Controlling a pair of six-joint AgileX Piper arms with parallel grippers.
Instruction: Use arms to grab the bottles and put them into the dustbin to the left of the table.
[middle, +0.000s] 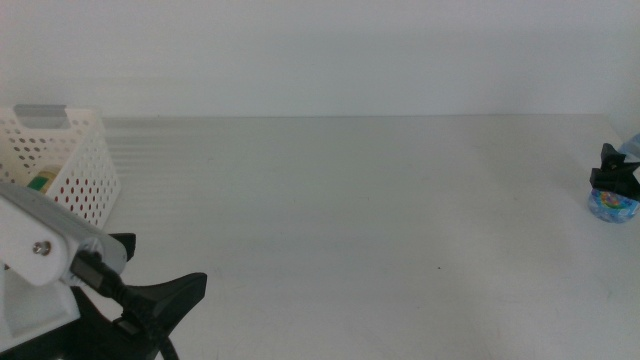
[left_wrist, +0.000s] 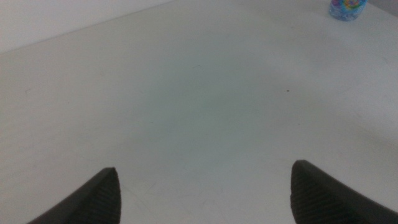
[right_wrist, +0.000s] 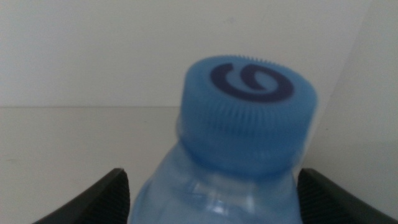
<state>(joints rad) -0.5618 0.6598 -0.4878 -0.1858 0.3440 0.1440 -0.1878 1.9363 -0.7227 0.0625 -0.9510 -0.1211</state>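
The wide matte white worktop (middle: 350, 220) carries my white perforated plastic dustbin (middle: 70, 165) at its left. My left claw (left_wrist: 202, 193) gapes empty near it. My right claw (right_wrist: 211, 199) straddles, jaws apart, the small clear blue-capped water bottle (right_wrist: 239, 124) at the worktop's right edge.

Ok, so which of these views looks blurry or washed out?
Right wrist view: the water bottle's blue cap is so close it looks soft. Left wrist view: the table is pale with a faint green tint. Middle view: even lighting, horizontal banding beside the dustbin.
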